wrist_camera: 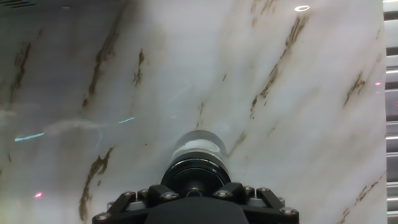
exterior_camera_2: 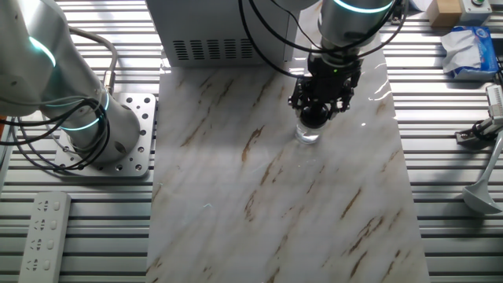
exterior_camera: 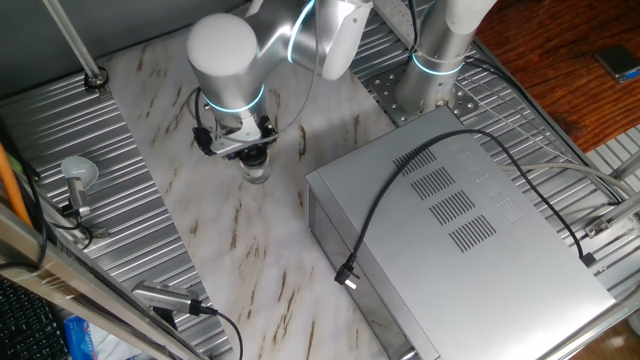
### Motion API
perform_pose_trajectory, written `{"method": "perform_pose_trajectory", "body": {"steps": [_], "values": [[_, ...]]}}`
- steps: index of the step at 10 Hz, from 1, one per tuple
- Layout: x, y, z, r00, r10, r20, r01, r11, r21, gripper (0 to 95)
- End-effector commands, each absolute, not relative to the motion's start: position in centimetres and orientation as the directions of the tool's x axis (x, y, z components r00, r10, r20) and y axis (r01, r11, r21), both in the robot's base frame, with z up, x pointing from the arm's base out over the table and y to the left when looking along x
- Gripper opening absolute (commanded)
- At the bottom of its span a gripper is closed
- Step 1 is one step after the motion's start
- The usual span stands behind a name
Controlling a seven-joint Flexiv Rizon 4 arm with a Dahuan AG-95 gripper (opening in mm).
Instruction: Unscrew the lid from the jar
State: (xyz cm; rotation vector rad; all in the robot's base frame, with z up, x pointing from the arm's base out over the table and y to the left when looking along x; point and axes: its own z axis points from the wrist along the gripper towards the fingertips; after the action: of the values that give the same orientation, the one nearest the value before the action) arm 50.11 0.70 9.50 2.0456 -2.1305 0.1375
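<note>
A marble-patterned table top [exterior_camera: 240, 250], white with brown veins, fills the middle of the scene and lies on a ribbed metal bench [exterior_camera_2: 71, 236]. At one side of the marble stands a large grey metal box [exterior_camera: 450, 230] with rows of vent slots in its top and a black cable [exterior_camera: 400, 200] draped across it, its plug hanging at the box's near edge. The robot arm [exterior_camera: 225, 55], white with a glowing teal ring at the wrist, reaches down over the marble, and a second arm base [exterior_camera_2: 86, 118] is bolted to a perforated plate beside the slab. Nearer the bench's edge stand a pale ladle with a round bowl and, in the other fixed view, a pale power strip [exterior_camera_2: 43, 228] lying flat. The gripper [exterior_camera_2: 318, 110] hangs straight over the jar [exterior_camera_2: 308, 134], a tiny clear cylinder standing upright on the marble near the box, and its black fingers are clenched around the dark lid [wrist_camera: 196, 174] on the jar's top. No writing or brand can be read anywhere.
</note>
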Motion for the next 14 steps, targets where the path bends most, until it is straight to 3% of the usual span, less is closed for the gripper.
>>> {"method": "perform_pose_trajectory", "body": {"steps": [1,14], "values": [[50.0,0.6,8.0,-0.033,-0.98,0.196,-0.997,0.047,0.065,76.0],[50.2,0.5,9.3,-0.164,-0.972,0.167,-0.984,0.174,0.045,76.0]]}}
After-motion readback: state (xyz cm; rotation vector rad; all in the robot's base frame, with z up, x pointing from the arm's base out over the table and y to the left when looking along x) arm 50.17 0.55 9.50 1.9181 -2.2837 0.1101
